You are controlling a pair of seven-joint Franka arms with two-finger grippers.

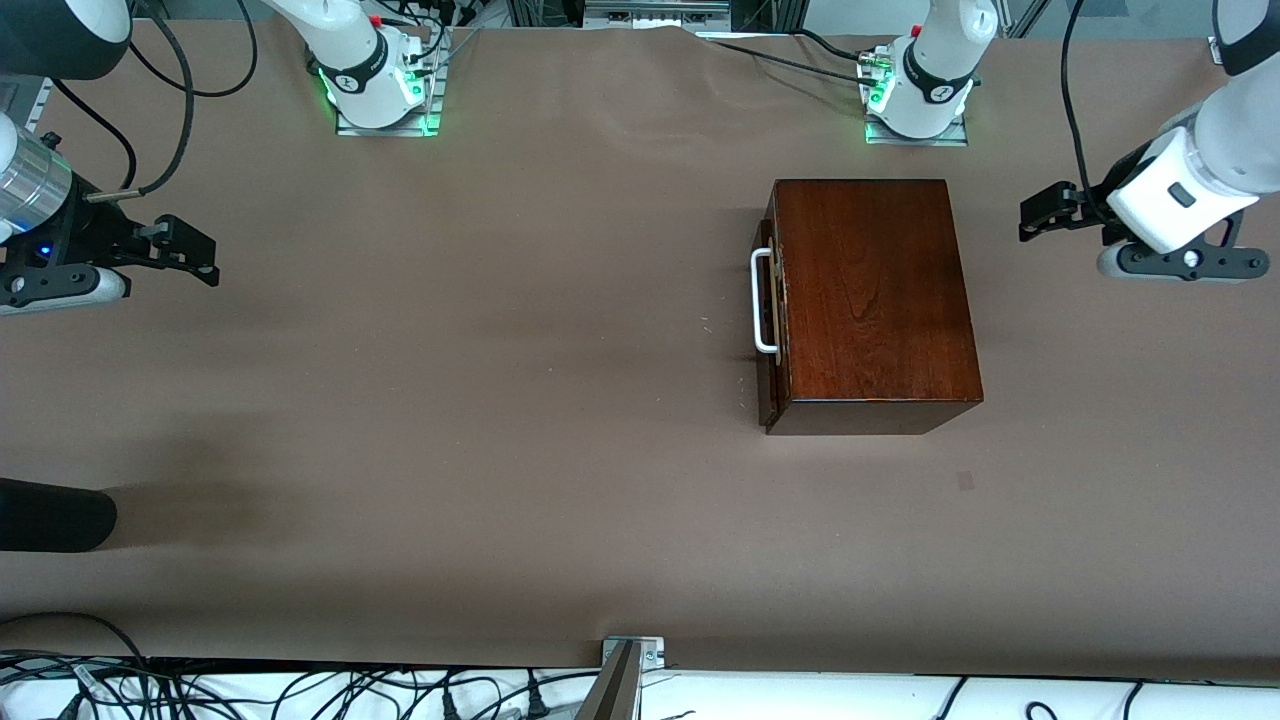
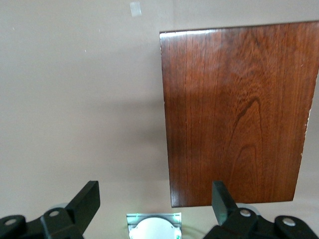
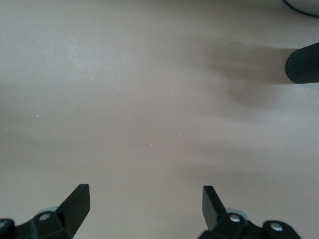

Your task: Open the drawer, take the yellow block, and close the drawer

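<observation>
- Drawer (image 1: 768, 300) shut; white handle (image 1: 763, 302) faces the right arm's end, its bar running near-to-far.
- Left gripper (image 1: 1040, 215), fingers wide, hangs just beside the box (image 1: 870, 300), away from the handle.
- Right gripper (image 1: 195, 255), fingers wide, waits well apart.

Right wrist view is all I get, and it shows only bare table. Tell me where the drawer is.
Observer: The drawer is in a wooden box toward the left arm's end of the table. It looks shut.
Operator: Give me the handle's direction.
Observer: The white handle faces the right arm's end.
Operator: Report both grippers.
Observer: The left gripper, fingers open, hangs over the table beside the box. Your right gripper, also open, is over the table at the right arm's end.
</observation>
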